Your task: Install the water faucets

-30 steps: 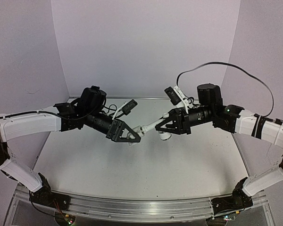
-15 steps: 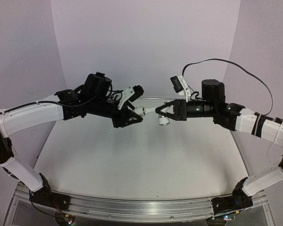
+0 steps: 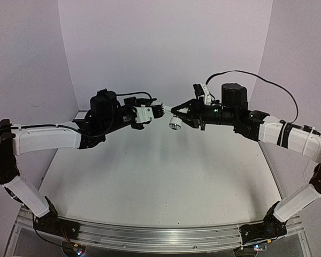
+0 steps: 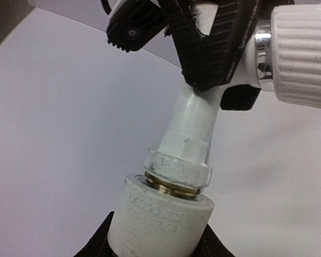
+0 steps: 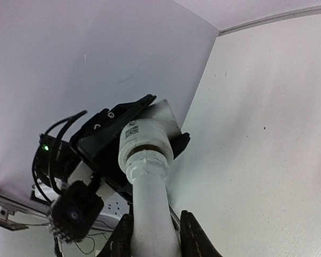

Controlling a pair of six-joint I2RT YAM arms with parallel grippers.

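Both arms hold the joined parts in the air above the table. My left gripper (image 3: 152, 111) is shut on the white elbow fitting (image 3: 159, 111), seen close in the left wrist view (image 4: 160, 217) between its fingertips. The white tap (image 3: 168, 111) is threaded into the fitting, with a brass ring showing at the joint. Its ribbed round knob (image 3: 175, 123) hangs below, and also shows in the left wrist view (image 4: 305, 53). My right gripper (image 3: 181, 114) is shut on the tap body (image 5: 150, 209). The fitting (image 5: 144, 140) sits at the tap's far end.
The white table (image 3: 160, 182) lies well below both grippers. Purple walls stand behind and at both sides. A black cable (image 3: 257, 77) loops above the right arm.
Both arms have risen and swung toward the back wall, carrying the joined tap and fitting upward. The left wrist has turned, and the knob now hangs under the joint.
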